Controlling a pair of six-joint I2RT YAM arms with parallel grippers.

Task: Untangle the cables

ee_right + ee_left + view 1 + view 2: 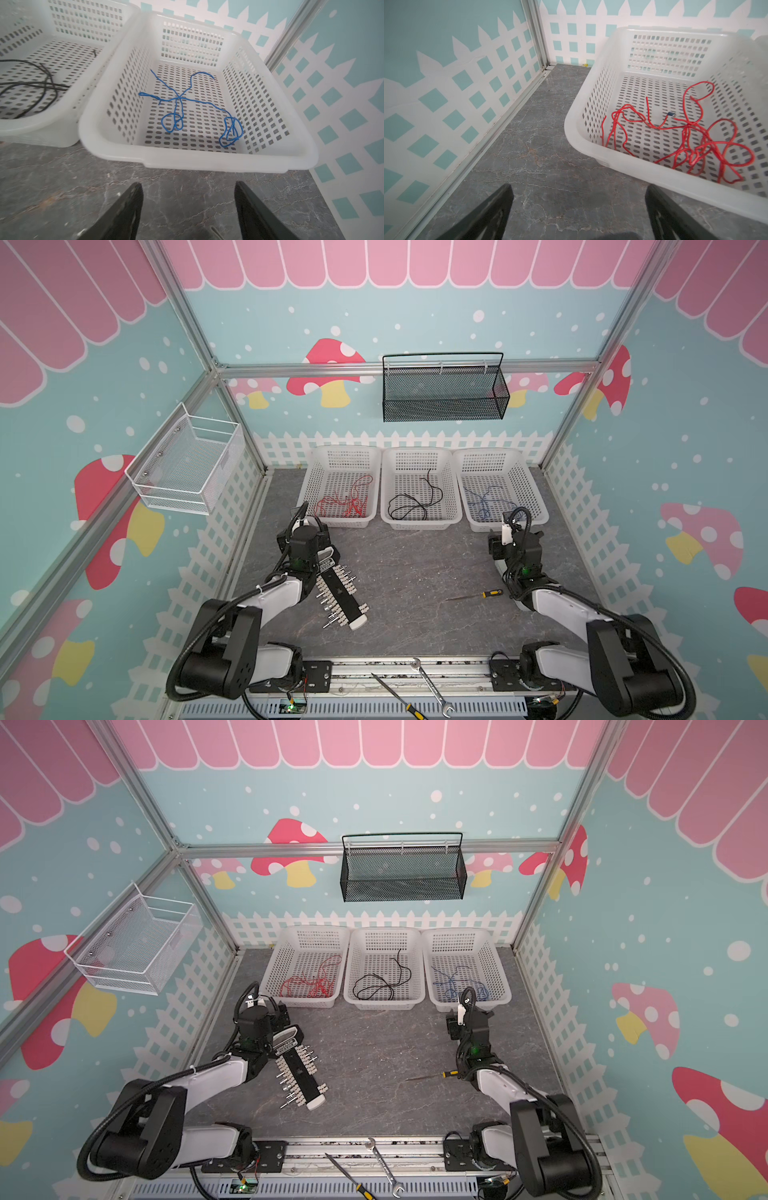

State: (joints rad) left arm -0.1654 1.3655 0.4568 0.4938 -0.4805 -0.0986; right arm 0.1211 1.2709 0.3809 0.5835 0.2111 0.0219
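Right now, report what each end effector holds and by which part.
Nothing is held. Both stand open over the tabletop: the left end effector short of the red cable, the right end effector short of the blue cable.

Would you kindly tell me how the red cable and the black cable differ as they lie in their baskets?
The red cable lies in the left basket, the black cable in the middle basket. The red cable is bunched in many crossing loops; the black cable makes a few open loops with one end trailing off alone. Both are thin, loose, and inside white perforated baskets.
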